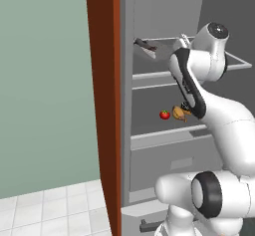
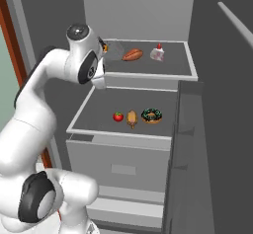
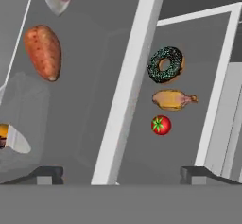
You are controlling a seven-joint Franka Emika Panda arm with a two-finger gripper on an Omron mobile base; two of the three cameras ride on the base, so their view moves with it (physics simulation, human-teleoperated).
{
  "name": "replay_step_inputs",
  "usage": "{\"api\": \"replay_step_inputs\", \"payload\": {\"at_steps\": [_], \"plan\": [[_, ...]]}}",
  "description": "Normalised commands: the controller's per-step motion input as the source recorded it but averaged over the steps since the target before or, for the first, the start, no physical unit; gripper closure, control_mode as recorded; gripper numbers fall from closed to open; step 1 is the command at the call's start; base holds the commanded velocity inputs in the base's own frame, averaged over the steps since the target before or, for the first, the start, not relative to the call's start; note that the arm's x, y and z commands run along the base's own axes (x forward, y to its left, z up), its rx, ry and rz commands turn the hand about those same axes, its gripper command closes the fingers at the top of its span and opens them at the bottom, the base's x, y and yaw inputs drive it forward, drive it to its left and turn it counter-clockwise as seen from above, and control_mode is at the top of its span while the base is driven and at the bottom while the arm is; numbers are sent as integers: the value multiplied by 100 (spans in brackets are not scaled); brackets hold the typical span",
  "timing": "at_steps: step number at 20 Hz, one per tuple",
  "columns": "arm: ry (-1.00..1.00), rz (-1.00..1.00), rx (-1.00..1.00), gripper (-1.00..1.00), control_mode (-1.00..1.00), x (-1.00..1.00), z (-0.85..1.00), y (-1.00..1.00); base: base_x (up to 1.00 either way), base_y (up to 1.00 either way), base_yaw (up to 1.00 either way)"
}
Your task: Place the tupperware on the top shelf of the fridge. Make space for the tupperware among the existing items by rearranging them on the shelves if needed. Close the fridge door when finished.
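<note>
The tupperware rests at the left end of the top shelf of the open fridge. It is translucent, and a dark fish piece inside it shows in the left base view. Beside it lie a brown roundish piece and a small white-and-red item. In the hand view my gripper is open, its fingertips wide apart over the shelf's pale rim. Nothing is between them, and the tupperware sits just past the left tip.
On the lower shelf sit a red tomato, a brown roast and a dark sprinkled doughnut. The fridge door stands open at the right. A reddish-brown wood frame borders the fridge on the left.
</note>
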Motion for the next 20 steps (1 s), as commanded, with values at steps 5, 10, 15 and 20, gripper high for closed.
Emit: {"api": "replay_step_inputs", "payload": {"at_steps": [5,10,15,20], "plan": [[14,17,-19,-100,-100,-100,-26,-1,0,0,0],[0,48,-34,-100,-100,-99,-22,0,0,0,0],[5,40,-32,-100,-100,-76,-18,10,0,0,0],[16,10,-28,-100,-100,-11,-1,27,0,0,0]]}}
